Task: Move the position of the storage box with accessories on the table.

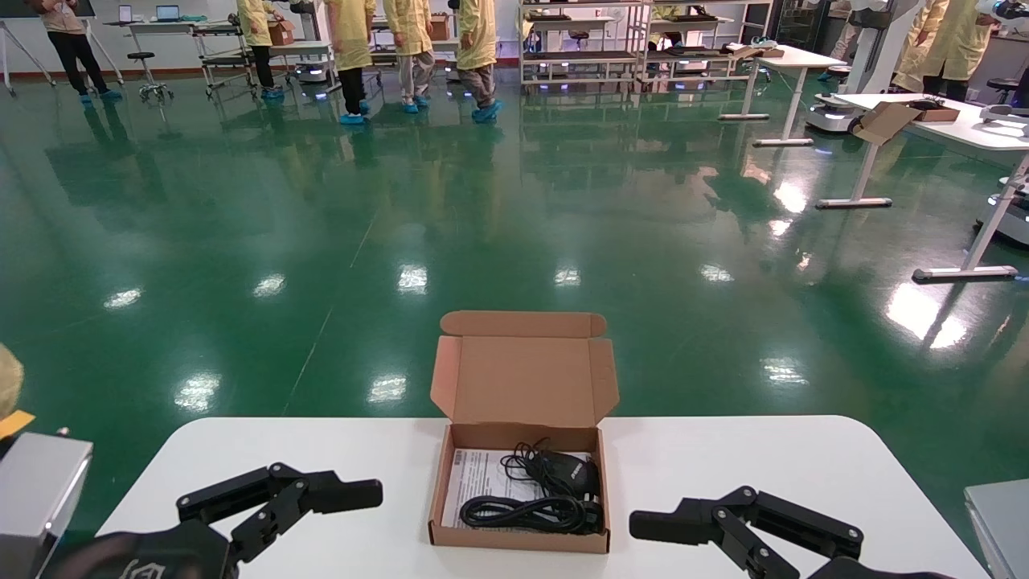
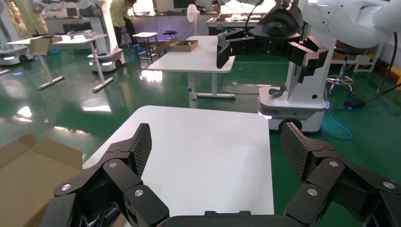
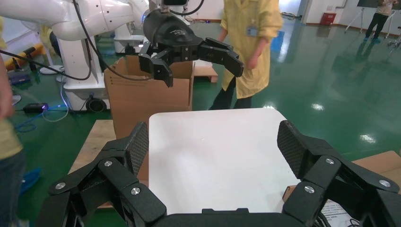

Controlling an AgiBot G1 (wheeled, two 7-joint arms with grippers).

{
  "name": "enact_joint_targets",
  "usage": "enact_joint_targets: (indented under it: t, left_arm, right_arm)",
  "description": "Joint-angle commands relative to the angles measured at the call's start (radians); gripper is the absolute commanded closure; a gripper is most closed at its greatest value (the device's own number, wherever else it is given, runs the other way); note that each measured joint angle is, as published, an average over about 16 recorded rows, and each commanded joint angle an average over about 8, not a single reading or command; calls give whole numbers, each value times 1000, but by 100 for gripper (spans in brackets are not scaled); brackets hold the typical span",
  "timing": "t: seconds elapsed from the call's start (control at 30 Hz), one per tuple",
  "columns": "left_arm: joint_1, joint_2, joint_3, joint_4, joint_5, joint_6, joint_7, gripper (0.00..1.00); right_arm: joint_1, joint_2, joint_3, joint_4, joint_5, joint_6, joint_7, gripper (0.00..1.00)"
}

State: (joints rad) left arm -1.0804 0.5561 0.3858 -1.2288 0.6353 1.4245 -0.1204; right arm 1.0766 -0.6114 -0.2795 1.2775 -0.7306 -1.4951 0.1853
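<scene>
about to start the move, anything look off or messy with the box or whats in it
Nothing stands out. The box sits square on the table, lid upright, with the power adapter, coiled cable and paper inside. Left end effector and right end effector flank it, open, apart from it.

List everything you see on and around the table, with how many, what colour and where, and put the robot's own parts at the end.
Table: one, white, right in front of the robot.
Cardboard box: one, brown, middle of the table, lid standing open at the far side.
Power adapter: one, black, inside the box toward its far right.
Cable: one coil, black, inside the box at its near side.
Paper sheet: one, white, printed, lying on the box bottom under the cable.
Floor: green, shiny, beyond the table.
Left gripper: black, open, over the table left of the box.
Right gripper: black, open, over the table right of the box.
</scene>
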Motion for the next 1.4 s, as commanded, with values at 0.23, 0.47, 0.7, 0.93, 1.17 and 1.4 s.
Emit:
enact_joint_targets:
  t: [0.23,0.47,0.7,0.93,1.17,1.4]
  left_arm:
    - [0,0,0,0,0,0,0,0]
    - [0,0,0,0,0,0,0,0]
    - [0,0,0,0,0,0,0,0]
    - [0,0,0,0,0,0,0,0]
    - [0,0,0,0,0,0,0,0]
    - [0,0,0,0,0,0,0,0]
  right_arm:
    - [0,0,0,0,0,0,0,0]
    - [0,0,0,0,0,0,0,0]
    - [7,4,0,5,-3,-10,-4,0]
    - [187,18,-52,-68,-82,-66,57,0]
    - [530,-148,-164,-397,-283,-16,152,0]
    - [764,-376,-292,-806,-512,90,161,0]
